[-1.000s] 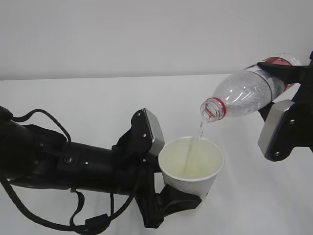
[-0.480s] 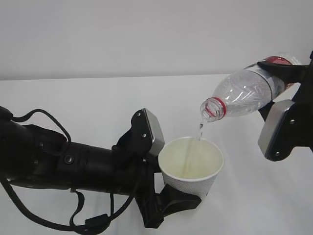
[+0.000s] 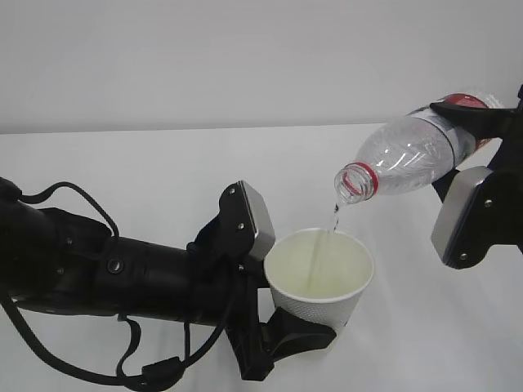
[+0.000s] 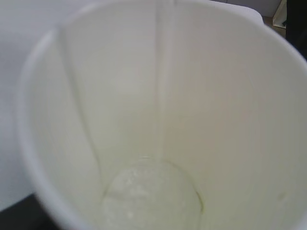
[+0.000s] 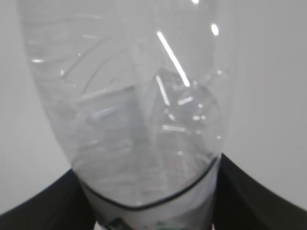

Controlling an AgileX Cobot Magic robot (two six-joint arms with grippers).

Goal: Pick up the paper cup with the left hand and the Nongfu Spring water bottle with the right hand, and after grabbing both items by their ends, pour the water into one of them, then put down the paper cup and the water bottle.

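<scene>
- The left hand (image 3: 306,331) reaches in from the lower left and grips the paper cup (image 3: 320,278) near its base, jaws clamped on the lower wall — the cup stands upright, lifted clear of the white table (image 3: 163,163).
- The right hand (image 3: 482,122) holds the Nongfu Spring water bottle (image 3: 409,155) by its bottom end at the upper right, jaws closed around the labelled part.
- The bottle is tilted mouth-down to the left, its red-ringed neck just above the cup's far rim and not touching it.
- A thin thread of the water (image 3: 334,216) falls from the mouth into the cup.
- In the left wrist view a shallow pool lies on the cup's cream floor (image 4: 151,196).
- In the right wrist view the clear ribbed body (image 5: 129,110) fills the frame — black fingers sit at both lower corners.
</scene>
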